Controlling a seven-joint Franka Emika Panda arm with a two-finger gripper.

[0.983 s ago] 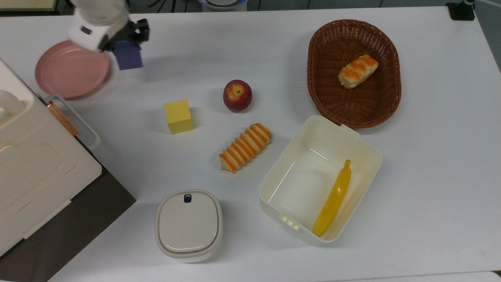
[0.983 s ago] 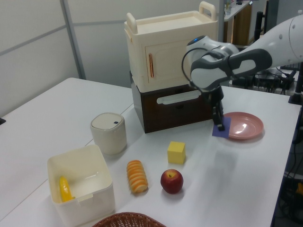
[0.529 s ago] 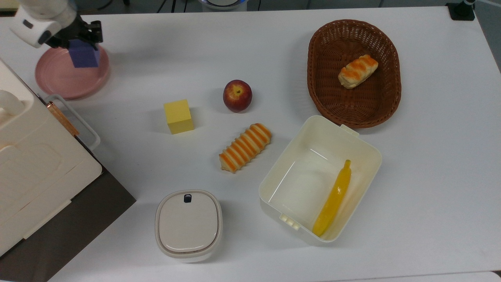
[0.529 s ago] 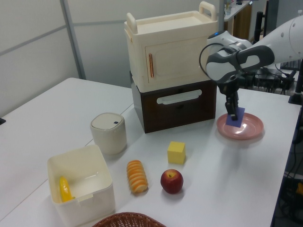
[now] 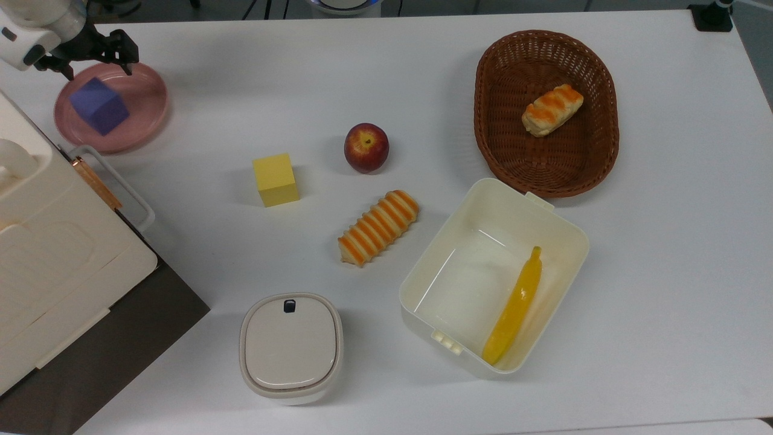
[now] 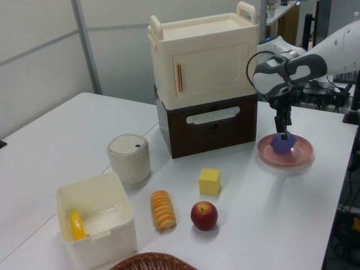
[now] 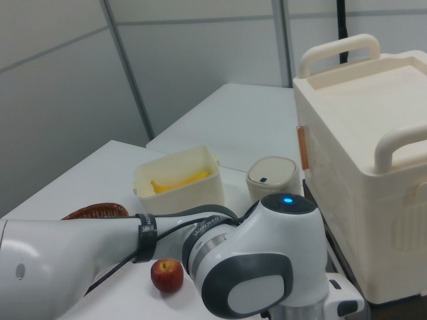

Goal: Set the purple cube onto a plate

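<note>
On the plate, near the top view's left edge, your purple cube sat tilted on a corner. Just above it your gripper hung with fingers spread, holding nothing. You risked clipping that cube with a fingertip while lifting away, which could have knocked it over the low rim.

Looks like a robotics lab or office test space, not a home: plain white table, grey partition wall panels behind it, cables and gear past the table's far edge, and plastic play food laid out like props.
</note>
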